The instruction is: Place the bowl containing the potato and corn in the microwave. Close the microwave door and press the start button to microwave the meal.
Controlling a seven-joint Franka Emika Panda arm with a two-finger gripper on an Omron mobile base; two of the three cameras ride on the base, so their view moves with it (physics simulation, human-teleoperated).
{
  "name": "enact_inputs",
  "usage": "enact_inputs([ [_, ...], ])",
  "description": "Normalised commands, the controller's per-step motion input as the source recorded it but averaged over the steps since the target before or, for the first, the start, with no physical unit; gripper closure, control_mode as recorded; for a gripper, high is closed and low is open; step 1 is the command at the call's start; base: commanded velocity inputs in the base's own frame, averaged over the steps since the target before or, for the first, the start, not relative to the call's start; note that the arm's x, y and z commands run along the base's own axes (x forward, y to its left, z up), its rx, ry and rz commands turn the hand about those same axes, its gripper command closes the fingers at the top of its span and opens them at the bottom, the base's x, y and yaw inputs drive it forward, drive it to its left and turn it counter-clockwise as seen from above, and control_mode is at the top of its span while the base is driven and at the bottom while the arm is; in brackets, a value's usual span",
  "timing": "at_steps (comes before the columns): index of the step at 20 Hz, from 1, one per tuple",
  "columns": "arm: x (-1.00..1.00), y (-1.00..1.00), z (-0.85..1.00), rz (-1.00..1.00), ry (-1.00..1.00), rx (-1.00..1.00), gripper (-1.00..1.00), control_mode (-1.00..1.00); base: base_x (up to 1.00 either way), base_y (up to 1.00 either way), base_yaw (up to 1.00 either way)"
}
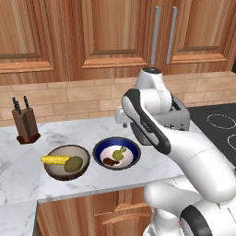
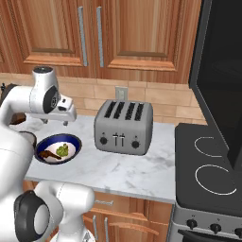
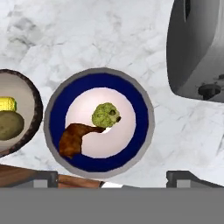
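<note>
The dark-brown bowl (image 1: 54,173) sits on the marble counter, left of the blue-rimmed bowl. It holds the yellow corn (image 1: 55,159) and the olive potato (image 1: 73,163). In the hand view the bowl (image 3: 37,109) is cut off at the left edge, with corn (image 3: 6,104) and potato (image 3: 9,124) inside. My gripper (image 2: 56,123) hangs open and empty above the blue-rimmed bowl, its fingertips (image 3: 43,178) spread wide. The microwave box is out of view. A big dark glassy panel (image 2: 222,80) stands at the far right; I cannot tell whether it is the microwave door.
The blue-rimmed bowl (image 1: 99,148) with green and brown food bits lies straight under the hand. A grey toaster (image 2: 124,126) stands to its right, then the stove top (image 2: 212,175). A knife block (image 1: 25,122) is at the back left. Wooden cabinets hang above.
</note>
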Motion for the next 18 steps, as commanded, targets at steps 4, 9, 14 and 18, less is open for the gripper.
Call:
enact_inputs([
  [4, 0.16, 0.54, -0.43, 0.11, 0.08, 0.05, -1.00, -1.00, 0.00, 0.00, 0.00],
  [9, 0.28, 0.67, -0.47, 0.13, 0.08, 0.04, -1.00, -1.00, 0.00, 0.00, 0.00],
  [14, 0.19, 0.72, -0.48, 0.14, 0.02, 0.01, -1.00, -1.00, 0.00, 0.00, 0.00],
  [18, 0.14, 0.67, -0.30, 0.12, 0.00, 0.00, -1.00, -1.00, 0.00, 0.00, 0.00],
])
